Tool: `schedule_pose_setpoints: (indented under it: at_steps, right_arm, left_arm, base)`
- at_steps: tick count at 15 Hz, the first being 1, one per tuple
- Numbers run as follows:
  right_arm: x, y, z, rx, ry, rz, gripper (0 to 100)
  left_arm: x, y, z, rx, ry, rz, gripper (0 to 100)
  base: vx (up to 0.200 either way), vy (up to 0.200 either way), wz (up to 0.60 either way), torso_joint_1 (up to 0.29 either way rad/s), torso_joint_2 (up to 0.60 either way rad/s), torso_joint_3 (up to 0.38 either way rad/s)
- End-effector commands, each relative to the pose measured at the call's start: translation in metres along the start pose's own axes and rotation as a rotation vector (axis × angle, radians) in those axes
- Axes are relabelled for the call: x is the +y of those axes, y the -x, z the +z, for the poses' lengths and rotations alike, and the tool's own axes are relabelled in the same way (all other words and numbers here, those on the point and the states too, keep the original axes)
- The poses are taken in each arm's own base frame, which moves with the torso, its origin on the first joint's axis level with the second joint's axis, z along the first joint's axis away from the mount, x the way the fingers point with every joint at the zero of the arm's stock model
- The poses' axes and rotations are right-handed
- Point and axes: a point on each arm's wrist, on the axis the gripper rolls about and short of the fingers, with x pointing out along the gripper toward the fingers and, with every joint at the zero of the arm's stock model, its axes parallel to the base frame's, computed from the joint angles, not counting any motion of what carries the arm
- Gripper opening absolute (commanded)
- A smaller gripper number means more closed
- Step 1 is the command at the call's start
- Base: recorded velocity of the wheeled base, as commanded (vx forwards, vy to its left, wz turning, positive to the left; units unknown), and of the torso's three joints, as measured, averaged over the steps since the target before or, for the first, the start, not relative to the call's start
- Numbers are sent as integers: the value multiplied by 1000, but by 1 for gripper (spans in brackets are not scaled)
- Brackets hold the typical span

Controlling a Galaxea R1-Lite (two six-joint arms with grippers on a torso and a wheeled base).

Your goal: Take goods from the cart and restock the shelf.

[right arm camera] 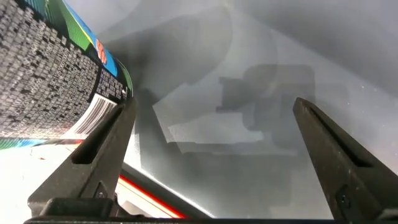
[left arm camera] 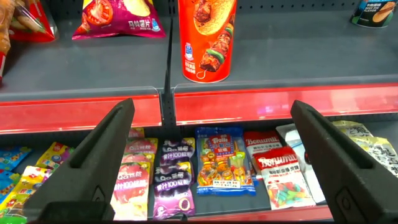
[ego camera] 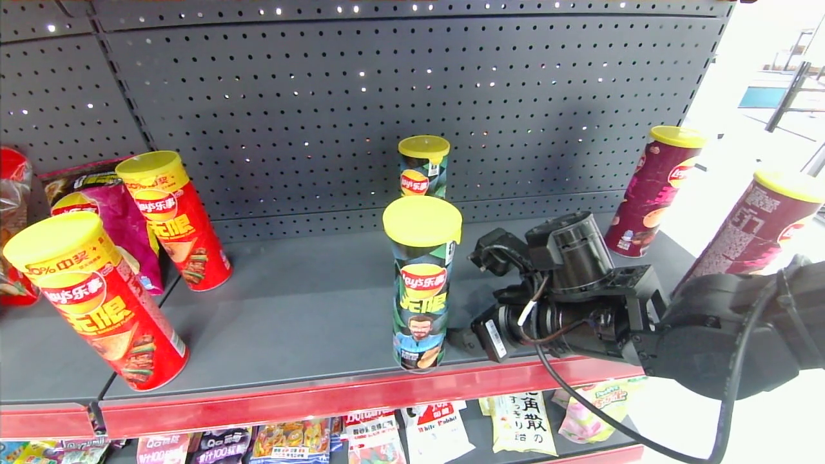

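Shows right gripper (right arm camera: 212, 107), spread open, just beside green can (ego camera: 422, 283) at centre frame; risks a sideways bump tipping it off the shelf (ego camera: 290, 309).

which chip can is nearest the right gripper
The front green can at the shelf edge, beside the right gripper; the other green can stands behind.
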Motion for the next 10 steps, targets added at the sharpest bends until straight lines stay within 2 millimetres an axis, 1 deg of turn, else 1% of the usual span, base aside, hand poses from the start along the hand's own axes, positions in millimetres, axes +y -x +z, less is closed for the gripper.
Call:
schedule_pose_setpoints:
  at_steps: [1, 3, 4, 5, 7, 8, 10]
  right_arm:
    - [-2, 3, 0, -4, -5, -6, 100]
    - [-9, 18, 2, -33, -18, -23, 100]
    - [-14, 31, 2, -54, -28, -36, 100]
    - [-19, 49, -2, -74, -40, -50, 100]
    - [-25, 88, -18, -111, -51, -67, 100]
    - [-27, 98, -23, -121, -55, -72, 100]
    - [-32, 129, -43, -156, -68, -91, 100]
  left_arm:
    - [0, 0, 0, -1, 0, 1, 100]
    - [0, 0, 0, -1, 0, 1, 100]
    - [0, 0, 0, -1, 0, 0, 100]
    - [0, 0, 0, -1, 0, 0, 100]
    - [0, 0, 0, -1, 0, 0, 100]
    - [0, 0, 0, -1, 0, 0, 100]
    - [0, 0, 0, -1, 0, 1, 100]
  base:
    - [0, 0, 0, 0, 0, 0]
    - [0, 0, 0, 0, 0, 0]
    - [0, 0, 0, 0, 0, 0]
    - [0, 0, 0, 0, 0, 0]
    - [0, 0, 0, 0, 0, 0]
    - [0, 0, 0, 0, 0, 0]
    - [0, 0, 0, 0, 0, 0]
